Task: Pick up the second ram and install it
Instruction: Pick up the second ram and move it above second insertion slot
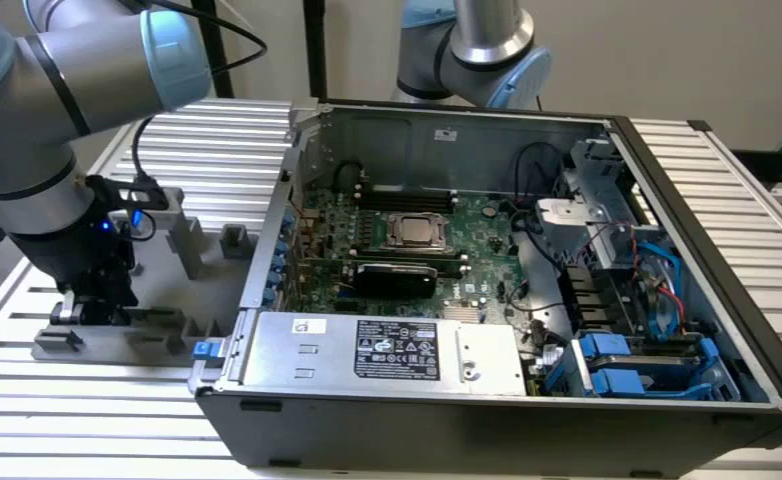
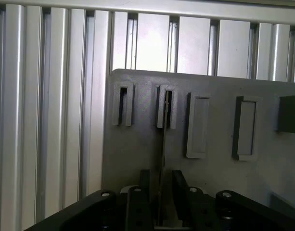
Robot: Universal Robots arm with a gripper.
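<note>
The second ram (image 2: 162, 144) is a thin dark stick seen edge-on, standing in the second slot of the light grey fixture plate (image 2: 137, 159). My gripper (image 2: 161, 192) is down over it, one finger on each side, with a small gap showing between the fingers (image 2: 144, 188) and the stick, so it looks open. In the exterior view my gripper (image 1: 91, 305) is low over the grey fixture (image 1: 164, 335) at that view's left, beside the open computer case (image 1: 498, 300). The motherboard (image 1: 478, 225) lies inside the case.
Next to the ram's slot is one narrow slot (image 2: 124, 103) and several wider recesses (image 2: 198, 126). A power supply (image 1: 384, 350) sits at the case front, and blue drive bays (image 1: 631, 365) at the exterior view's right. A second arm (image 1: 485, 45) stands behind the case. A ribbed aluminium table (image 1: 84, 420) lies underneath.
</note>
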